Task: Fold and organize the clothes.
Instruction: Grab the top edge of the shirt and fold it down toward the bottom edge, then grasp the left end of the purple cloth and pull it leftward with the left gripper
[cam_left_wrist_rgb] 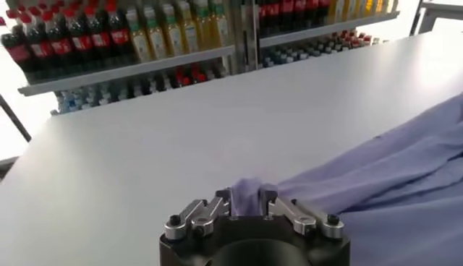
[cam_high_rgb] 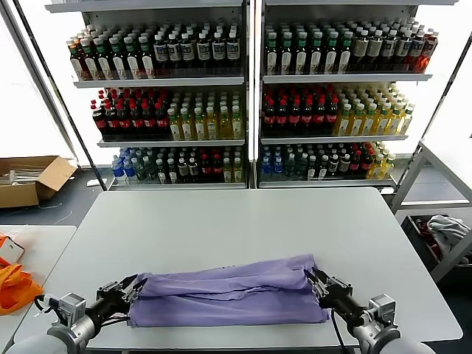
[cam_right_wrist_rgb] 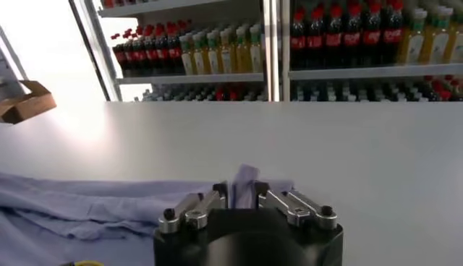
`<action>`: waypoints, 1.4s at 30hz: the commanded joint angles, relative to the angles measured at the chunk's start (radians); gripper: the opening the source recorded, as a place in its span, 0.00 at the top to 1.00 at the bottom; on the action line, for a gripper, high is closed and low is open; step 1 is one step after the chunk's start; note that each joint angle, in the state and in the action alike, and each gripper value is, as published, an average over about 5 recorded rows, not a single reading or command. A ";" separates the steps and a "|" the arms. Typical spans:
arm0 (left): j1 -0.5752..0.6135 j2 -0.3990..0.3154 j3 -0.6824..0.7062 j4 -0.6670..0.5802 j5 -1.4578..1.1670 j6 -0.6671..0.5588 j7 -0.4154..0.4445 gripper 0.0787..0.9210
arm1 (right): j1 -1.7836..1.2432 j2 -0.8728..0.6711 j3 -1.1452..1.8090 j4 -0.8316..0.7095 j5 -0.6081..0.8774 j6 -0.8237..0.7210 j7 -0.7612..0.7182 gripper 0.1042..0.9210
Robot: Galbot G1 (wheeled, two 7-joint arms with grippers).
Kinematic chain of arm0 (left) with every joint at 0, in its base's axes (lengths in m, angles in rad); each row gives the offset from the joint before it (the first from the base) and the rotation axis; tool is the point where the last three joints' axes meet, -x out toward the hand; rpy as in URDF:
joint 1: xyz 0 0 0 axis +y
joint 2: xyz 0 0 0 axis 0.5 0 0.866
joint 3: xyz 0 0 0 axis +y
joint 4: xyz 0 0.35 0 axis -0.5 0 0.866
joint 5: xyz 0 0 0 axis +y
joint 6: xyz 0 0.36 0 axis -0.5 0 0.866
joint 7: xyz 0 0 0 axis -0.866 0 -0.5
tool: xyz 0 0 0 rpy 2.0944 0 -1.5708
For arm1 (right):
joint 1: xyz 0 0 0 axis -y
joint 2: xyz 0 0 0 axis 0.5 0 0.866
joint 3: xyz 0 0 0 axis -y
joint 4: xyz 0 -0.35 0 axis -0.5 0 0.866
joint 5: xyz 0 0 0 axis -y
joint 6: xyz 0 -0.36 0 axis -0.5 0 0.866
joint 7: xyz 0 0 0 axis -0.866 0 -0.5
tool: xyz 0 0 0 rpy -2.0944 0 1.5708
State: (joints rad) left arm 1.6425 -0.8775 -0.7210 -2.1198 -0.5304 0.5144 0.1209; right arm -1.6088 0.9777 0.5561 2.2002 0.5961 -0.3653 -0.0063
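The left pincer (cam_high_rgb: 131,289) is opening around the left end of the soft lavender T-shirt (cam_high_rgb: 228,291), folded into a band on the near part of the grey desk (cam_high_rgb: 236,221). Its long axis runs left to right, between both arms. The right pincer (cam_high_rgb: 313,280) is opening around the right end. No writing is legible.

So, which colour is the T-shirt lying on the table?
The T-shirt is plain light purple, lavender; no print is visible. The head view shows it best.

a shop: shelves (cam_high_rgb: 251,81) stocked with drink bottles (cam_high_rgb: 295,110).
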 commanded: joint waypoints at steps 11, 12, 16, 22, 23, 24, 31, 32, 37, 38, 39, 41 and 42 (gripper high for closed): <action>0.058 -0.386 0.095 0.017 0.119 -0.148 -0.246 0.25 | -0.186 0.269 0.204 -0.071 -0.135 0.477 -0.104 0.22; 0.047 -0.398 0.102 0.021 0.118 -0.143 -0.258 0.21 | -0.190 0.270 0.208 -0.071 -0.134 0.477 -0.104 0.18; 0.013 -0.430 0.140 0.021 0.111 -0.104 -0.312 0.13 | -0.191 0.262 0.213 -0.073 -0.133 0.475 -0.103 0.13; -0.020 -0.456 0.180 0.030 0.100 -0.059 -0.368 0.12 | -0.189 0.252 0.213 -0.066 -0.123 0.472 -0.103 0.12; -0.022 -0.458 0.184 0.033 0.098 -0.053 -0.373 0.12 | -0.191 0.252 0.213 -0.065 -0.120 0.472 -0.103 0.12; -0.023 -0.459 0.188 0.038 0.097 -0.047 -0.377 0.12 | -0.193 0.252 0.214 -0.064 -0.117 0.472 -0.103 0.12; 0.001 -0.464 0.186 0.047 0.087 -0.002 -0.355 0.29 | -0.211 0.247 0.225 -0.054 -0.098 0.470 -0.115 0.12; 0.005 -0.464 0.184 0.046 0.087 -0.006 -0.351 0.33 | -0.212 0.246 0.226 -0.052 -0.095 0.468 -0.117 0.12; 0.019 -0.459 0.167 0.030 0.118 -0.085 -0.300 0.50 | -0.202 0.242 0.219 -0.046 -0.091 0.456 -0.115 0.12; 0.020 -0.455 0.161 0.027 0.128 -0.107 -0.286 0.53 | -0.197 0.241 0.217 -0.046 -0.091 0.453 -0.114 0.12; 0.019 -0.451 0.153 0.024 0.135 -0.125 -0.271 0.57 | -0.193 0.240 0.214 -0.045 -0.091 0.450 -0.113 0.12; 0.013 -0.433 0.125 0.023 0.139 -0.154 -0.233 0.63 | -0.187 0.237 0.210 -0.044 -0.090 0.445 -0.112 0.12; 0.004 -0.416 0.098 0.029 0.136 -0.166 -0.206 0.67 | -0.185 0.235 0.209 -0.042 -0.090 0.443 -0.112 0.12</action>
State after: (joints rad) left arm 1.6587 -1.3127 -0.5672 -2.0946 -0.4251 0.4461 -0.1853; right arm -1.7970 1.2073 0.7622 2.1557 0.5035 0.0747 -0.1161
